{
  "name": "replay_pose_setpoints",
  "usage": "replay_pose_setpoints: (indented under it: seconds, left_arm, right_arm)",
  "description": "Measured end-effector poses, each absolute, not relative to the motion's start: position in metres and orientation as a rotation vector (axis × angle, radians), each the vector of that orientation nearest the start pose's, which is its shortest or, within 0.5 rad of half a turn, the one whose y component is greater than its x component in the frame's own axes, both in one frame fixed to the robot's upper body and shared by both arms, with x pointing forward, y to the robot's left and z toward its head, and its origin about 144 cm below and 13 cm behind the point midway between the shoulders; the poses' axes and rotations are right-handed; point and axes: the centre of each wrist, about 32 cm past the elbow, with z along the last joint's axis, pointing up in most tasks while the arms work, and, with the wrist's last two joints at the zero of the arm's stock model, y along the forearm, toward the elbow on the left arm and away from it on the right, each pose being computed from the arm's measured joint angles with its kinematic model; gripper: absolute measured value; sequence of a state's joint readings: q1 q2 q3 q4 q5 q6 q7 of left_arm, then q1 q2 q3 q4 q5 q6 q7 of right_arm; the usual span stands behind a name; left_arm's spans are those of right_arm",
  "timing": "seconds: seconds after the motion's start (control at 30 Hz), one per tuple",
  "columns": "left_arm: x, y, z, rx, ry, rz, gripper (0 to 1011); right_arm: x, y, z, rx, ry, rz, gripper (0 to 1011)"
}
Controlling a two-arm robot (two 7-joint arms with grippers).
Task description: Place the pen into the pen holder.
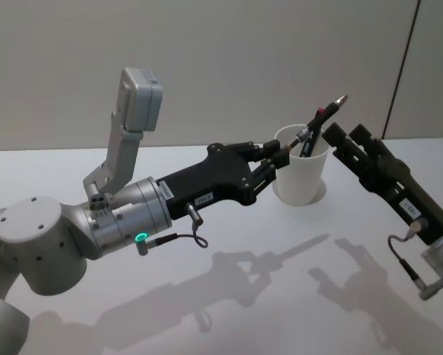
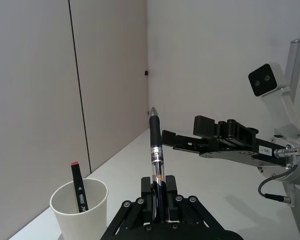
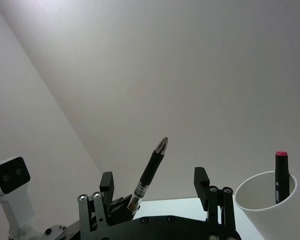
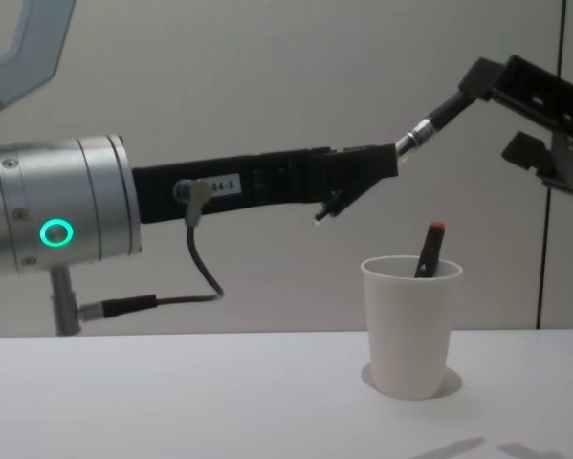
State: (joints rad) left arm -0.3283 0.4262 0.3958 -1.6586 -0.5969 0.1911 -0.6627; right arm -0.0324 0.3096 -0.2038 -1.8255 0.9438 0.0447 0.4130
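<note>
Pinching the black pen with the silver tip (image 2: 155,150) near its bottom end, the left claw (image 2: 159,191) holds it slanted in the air above the plain white paper cup (image 1: 301,181). That cup stands near the far edge of the pale tabletop (image 1: 206,325), a red-capped black marker (image 4: 428,251) inside. The right claw (image 1: 348,139) hangs spread wide by the pen's tip. Best to stand the pen straighter, aim beside the marker, go down slowly, then let go.

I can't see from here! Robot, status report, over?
Left pincer shut on pen, aloft. Right pincer open by pen's tip. Pen holder waiting, pen not in. Red-capped marker already inside it.
</note>
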Motion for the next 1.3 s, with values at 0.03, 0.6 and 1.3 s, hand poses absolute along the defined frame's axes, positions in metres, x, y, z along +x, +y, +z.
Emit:
replay_pose_setpoints:
  seconds: [0.03, 0.6, 1.3]
  left_arm:
    - [0.514, 0.224, 1.254, -0.079, 0.02, 0.485, 164]
    - [0.514, 0.224, 1.254, -0.079, 0.02, 0.485, 164]
    - [0.514, 0.224, 1.254, -0.079, 0.02, 0.485, 164]
  right_arm:
    - [0.438, -0.232, 1.203, 0.569, 0.355, -0.791, 1002]
    - [0.456, -0.223, 1.204, 0.6, 0.401, -0.765, 1002]
    - [0.471, -0.215, 1.207, 0.589, 0.438, -0.694, 1001]
